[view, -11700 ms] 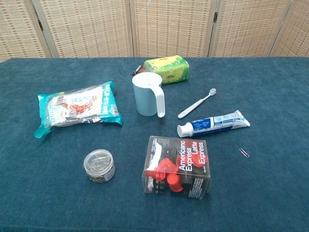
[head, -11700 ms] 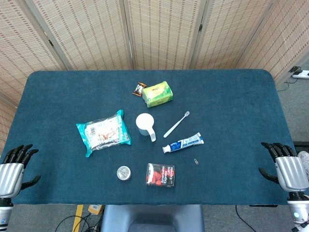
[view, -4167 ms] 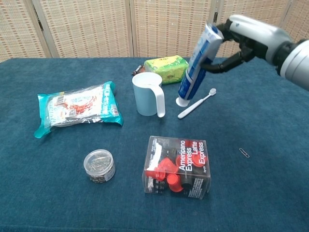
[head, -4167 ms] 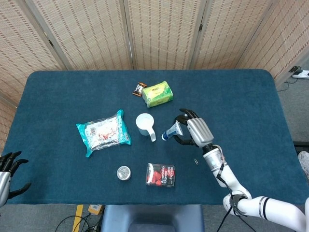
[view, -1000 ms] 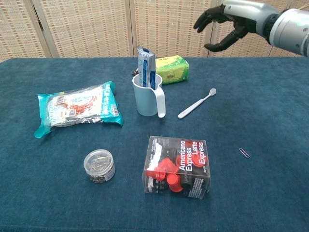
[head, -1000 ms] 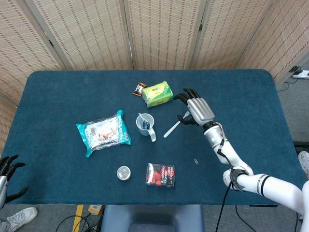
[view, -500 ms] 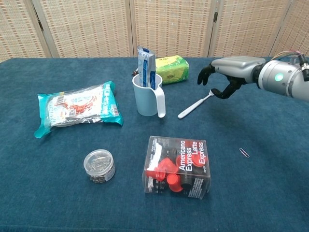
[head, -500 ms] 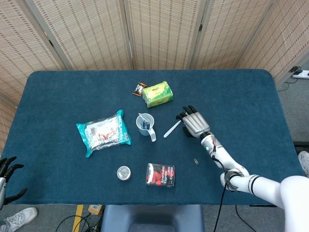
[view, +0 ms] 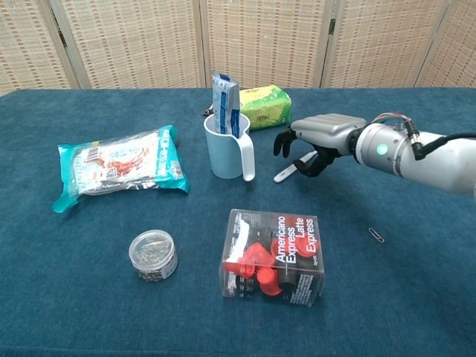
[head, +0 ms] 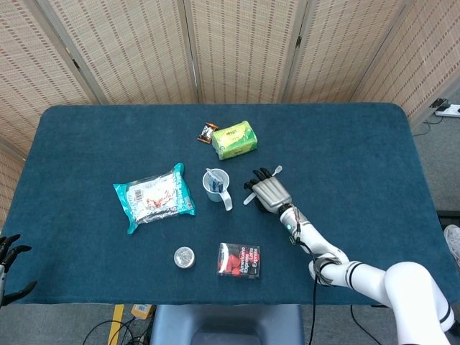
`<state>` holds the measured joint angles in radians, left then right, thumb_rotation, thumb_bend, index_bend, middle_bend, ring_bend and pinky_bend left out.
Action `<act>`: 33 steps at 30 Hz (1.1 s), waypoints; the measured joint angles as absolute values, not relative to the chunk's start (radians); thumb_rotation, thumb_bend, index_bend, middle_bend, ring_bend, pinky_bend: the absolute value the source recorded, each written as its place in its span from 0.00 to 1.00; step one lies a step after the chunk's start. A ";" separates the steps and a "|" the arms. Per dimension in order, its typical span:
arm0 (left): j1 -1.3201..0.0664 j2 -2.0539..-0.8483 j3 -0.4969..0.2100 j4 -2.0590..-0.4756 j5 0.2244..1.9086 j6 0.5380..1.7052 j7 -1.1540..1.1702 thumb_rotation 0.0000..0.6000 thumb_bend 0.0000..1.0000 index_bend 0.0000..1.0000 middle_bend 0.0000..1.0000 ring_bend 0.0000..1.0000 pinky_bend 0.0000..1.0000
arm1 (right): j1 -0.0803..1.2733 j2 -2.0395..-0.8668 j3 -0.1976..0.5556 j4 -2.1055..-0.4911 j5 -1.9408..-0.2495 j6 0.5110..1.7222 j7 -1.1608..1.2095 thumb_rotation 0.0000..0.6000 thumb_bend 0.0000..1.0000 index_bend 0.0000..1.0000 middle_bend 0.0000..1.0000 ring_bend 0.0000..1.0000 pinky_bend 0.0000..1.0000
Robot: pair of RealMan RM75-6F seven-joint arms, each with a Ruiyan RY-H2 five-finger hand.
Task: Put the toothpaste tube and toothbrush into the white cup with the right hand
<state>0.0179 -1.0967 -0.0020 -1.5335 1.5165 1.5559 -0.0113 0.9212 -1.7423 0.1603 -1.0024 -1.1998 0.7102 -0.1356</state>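
The white cup [head: 215, 190] [view: 225, 152] stands mid-table with the blue-and-white toothpaste tube [head: 213, 179] [view: 223, 100] upright inside it. The white toothbrush [head: 277, 170] [view: 285, 175] lies flat on the blue cloth just right of the cup. My right hand [head: 267, 191] [view: 316, 137] is low over the brush's middle, palm down. Its fingers curve toward the handle on both sides, and I see no grip on it. Both ends of the brush stick out from under the hand. My left hand [head: 7, 262] hangs at the table's near left corner, fingers apart and empty.
A teal snack bag [view: 119, 167] lies left of the cup, with a green pack [view: 260, 105] and a small brown packet [head: 208, 132] behind it. Nearer me are a clear Americano Express box [view: 275, 256], a round tin [view: 152, 255] and a paperclip [view: 376, 235].
Over the last second my right hand came down a little from just above the table and shifted left onto the toothbrush. The brush, cup and toothpaste have not moved.
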 measured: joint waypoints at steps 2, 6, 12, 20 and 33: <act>0.019 -1.097 -0.002 -1.531 1.515 1.556 -0.013 1.00 0.20 0.32 0.16 0.13 0.16 | 0.925 -1.754 0.162 -0.989 -1.206 0.707 -0.128 1.00 0.55 0.28 0.29 0.04 0.04; 0.019 -1.098 -0.002 -1.528 1.512 1.552 -0.016 1.00 0.20 0.32 0.16 0.13 0.16 | 0.929 -1.771 0.154 -0.956 -1.216 0.692 -0.127 1.00 0.55 0.28 0.29 0.04 0.04; 0.016 -1.100 -0.003 -1.527 1.516 1.550 -0.016 1.00 0.20 0.32 0.16 0.13 0.16 | 0.913 -1.762 0.136 -0.966 -1.240 0.698 -0.121 1.00 0.55 0.28 0.29 0.04 0.04; 0.014 -1.102 -0.004 -1.527 1.523 1.552 -0.017 1.00 0.20 0.32 0.16 0.13 0.16 | 0.861 -1.691 0.094 -1.050 -1.274 0.729 -0.111 1.00 0.55 0.28 0.29 0.04 0.04; 0.013 -1.101 0.001 -1.537 1.538 1.556 -0.009 1.00 0.20 0.32 0.16 0.13 0.16 | 0.742 -1.523 0.012 -1.148 -1.305 0.780 -0.105 1.00 0.55 0.28 0.29 0.04 0.04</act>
<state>0.0127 -1.1006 0.0012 -1.5368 1.5378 1.5559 -0.0091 0.7424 -1.5234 0.0121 -1.1476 -1.3046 0.7804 -0.1045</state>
